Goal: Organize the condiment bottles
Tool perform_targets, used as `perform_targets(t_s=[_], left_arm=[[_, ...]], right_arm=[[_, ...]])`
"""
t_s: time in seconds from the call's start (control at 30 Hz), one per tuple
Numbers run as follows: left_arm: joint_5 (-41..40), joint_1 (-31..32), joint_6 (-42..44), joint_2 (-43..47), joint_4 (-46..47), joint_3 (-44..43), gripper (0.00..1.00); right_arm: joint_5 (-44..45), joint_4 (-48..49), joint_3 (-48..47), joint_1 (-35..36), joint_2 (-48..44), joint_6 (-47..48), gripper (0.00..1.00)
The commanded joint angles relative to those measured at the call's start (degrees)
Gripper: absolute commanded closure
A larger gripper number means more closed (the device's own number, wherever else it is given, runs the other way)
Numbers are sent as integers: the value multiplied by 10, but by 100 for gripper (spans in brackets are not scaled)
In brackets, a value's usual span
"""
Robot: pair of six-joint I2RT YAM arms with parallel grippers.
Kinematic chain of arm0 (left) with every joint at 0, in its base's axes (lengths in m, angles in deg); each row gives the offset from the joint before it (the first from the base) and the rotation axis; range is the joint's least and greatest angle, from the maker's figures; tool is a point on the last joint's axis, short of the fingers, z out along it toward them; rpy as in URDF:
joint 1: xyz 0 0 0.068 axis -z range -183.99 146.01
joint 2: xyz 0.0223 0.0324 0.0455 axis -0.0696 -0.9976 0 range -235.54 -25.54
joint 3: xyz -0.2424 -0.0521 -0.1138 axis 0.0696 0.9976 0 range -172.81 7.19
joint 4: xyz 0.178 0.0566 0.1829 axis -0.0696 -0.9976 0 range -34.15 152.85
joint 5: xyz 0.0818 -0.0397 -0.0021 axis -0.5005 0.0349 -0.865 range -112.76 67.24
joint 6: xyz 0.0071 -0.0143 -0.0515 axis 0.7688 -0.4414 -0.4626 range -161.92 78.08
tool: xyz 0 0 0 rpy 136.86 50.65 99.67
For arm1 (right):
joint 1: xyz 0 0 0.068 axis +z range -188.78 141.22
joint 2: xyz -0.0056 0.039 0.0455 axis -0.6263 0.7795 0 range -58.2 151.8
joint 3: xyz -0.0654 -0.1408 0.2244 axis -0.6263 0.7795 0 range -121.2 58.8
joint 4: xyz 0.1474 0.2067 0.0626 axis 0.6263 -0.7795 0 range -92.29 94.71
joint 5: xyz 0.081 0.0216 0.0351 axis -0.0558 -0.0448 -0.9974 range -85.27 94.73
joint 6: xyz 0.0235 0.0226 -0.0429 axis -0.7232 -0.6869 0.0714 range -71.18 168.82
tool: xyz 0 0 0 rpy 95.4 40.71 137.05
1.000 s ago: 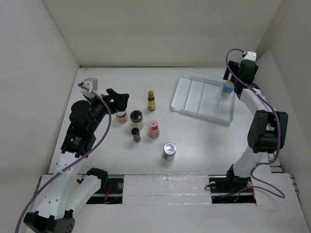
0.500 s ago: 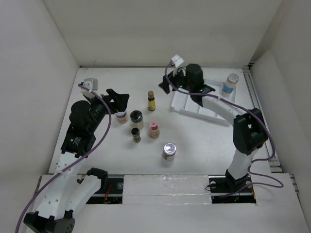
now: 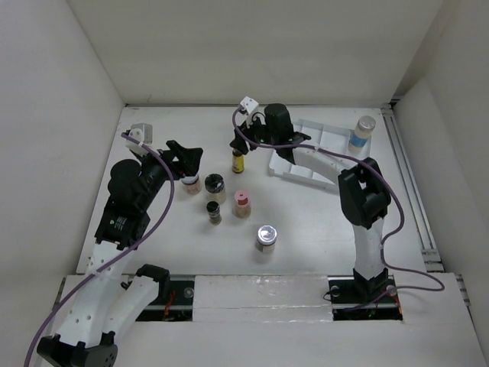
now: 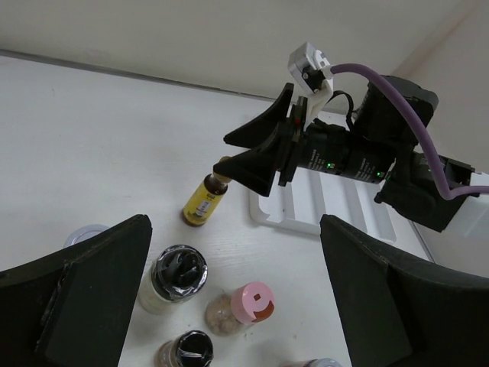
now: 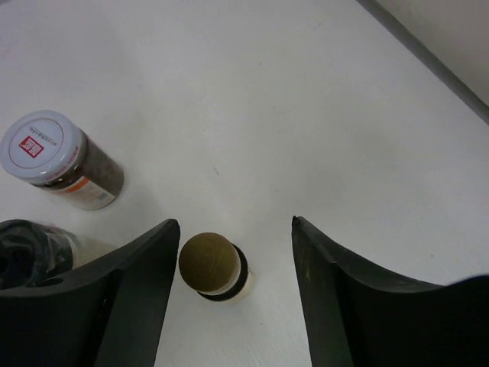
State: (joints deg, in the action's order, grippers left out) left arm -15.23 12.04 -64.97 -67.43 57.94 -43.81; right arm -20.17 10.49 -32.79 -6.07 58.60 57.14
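The slim yellow-labelled bottle (image 3: 238,161) stands upright left of the white tray (image 3: 321,164). My right gripper (image 3: 239,145) hangs over it, open. In the right wrist view its brown cap (image 5: 210,263) sits between the jaws, close to the left finger (image 5: 145,275) with a gap on the other side. The blue-labelled bottle (image 3: 361,134) stands at the tray's right end. My left gripper (image 3: 186,156) hovers open and empty above a pale-capped jar (image 3: 189,184). A black-capped jar (image 3: 215,186), a small black-capped bottle (image 3: 213,212), a pink-capped jar (image 3: 241,203) and a silver-capped jar (image 3: 266,237) stand grouped on the table.
The tray's long slots (image 4: 336,205) hold only the blue-labelled bottle. White walls close the table in on three sides. In the left wrist view the right gripper (image 4: 229,151) reaches down over the yellow bottle (image 4: 202,202).
My right arm swung left from the tray's right end, leaving the blue-labelled bottle standing there, and came down over the yellow-labelled bottle with its jaws narrowing. The left arm stayed still.
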Motion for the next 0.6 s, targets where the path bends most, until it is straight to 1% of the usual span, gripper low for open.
perform_targets(t_s=[0.0,0.03,0.1,0.13,0.17,0.23,0.27,0.4,0.47,0.5,0.53,0.57], left_arm=[[5,-4,0,6,32,5,11],[5,-4,0,6,32,5,11],[5,-4,0,11,32,5,11],[5,-4,0,11,32,5,11],[5,-4,0,11,32,5,11],[12,-4,0,6,32,5,11],[12,-4,0,6,32,5,11],[12,-4,0,6,32,5,11],[12,-4,0,6,38,5,11],[12,-4,0,6,38,5,11],[12,-4,0,6,38,5,11],[12,-4,0,6,38,5,11]], right_arm=[[-2,6,-35,5,19,1,37],[-2,6,-35,5,26,1,39],[-2,0,-35,5,26,-4,39],[-2,0,-35,5,26,-4,38],[-2,0,-29,5,26,-4,34],[-2,0,-24,5,26,-4,34],[-2,0,-24,5,26,-4,48],[3,0,-10,10,6,-9,80],[16,12,-3,10,-29,-9,85],[26,19,17,10,-49,-9,85],[36,31,32,3,-97,-15,85],[48,57,48,-2,-123,-22,85]])
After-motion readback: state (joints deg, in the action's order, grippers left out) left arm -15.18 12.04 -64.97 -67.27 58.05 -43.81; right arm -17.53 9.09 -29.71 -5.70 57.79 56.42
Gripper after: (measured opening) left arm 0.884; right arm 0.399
